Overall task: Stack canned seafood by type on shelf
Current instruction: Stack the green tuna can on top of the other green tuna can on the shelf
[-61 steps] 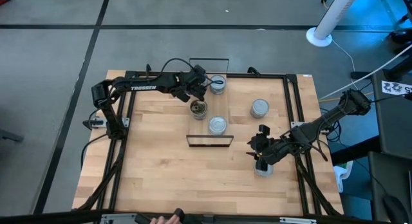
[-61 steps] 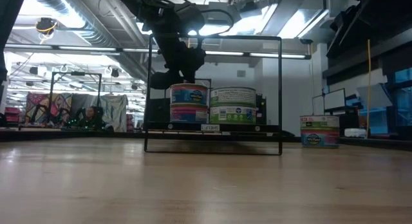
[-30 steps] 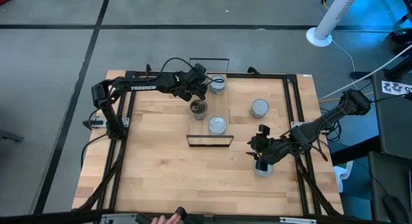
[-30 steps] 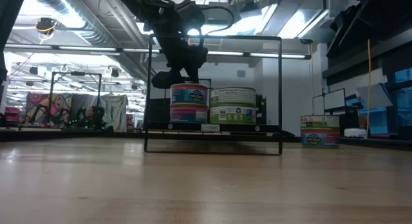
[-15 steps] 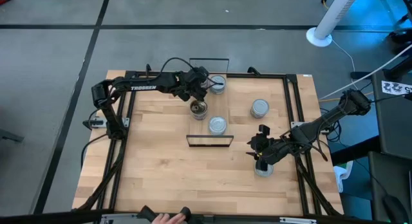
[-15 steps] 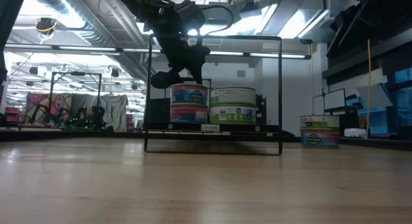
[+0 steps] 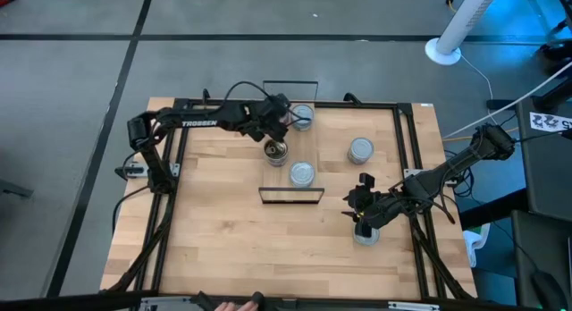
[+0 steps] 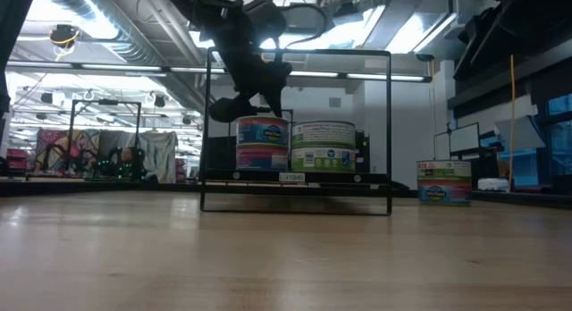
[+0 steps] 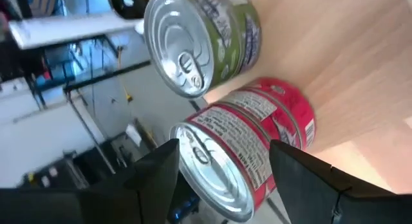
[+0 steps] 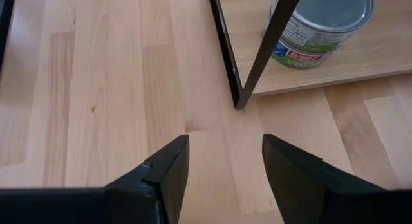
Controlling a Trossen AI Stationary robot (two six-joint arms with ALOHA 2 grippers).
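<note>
Reaching across the table's (image 7: 223, 222) far left part, with the left hand (image 7: 279, 123) hanging over the shelf's (image 7: 290, 163) far end, just beside a silver-topped tin (image 7: 303, 116) at the table's far edge. Fingers (image 9: 151, 179) standing wide apart, gripping nothing, framing a stack of two red-labelled tins (image 9: 248, 150) with a green-labelled tin (image 9: 206, 40) beside it. Sitting on the shelf, seen level from the low view: the two-tin stack (image 8: 262, 143) to the left, a green-labelled stack (image 8: 323, 147) touching it on the right. Standing alone on the bare table farther right, well apart from the shelf: another tin (image 7: 360, 150). Hovering well above the table at the right near side, the right hand (image 7: 362, 213), fingers (image 10: 164, 169) parted and empty, just beside one more tin (image 7: 365, 233), pointing toward the shelf's black wire end frame (image 10: 257, 56) and a green-labelled tin (image 10: 322, 24) behind it.
</note>
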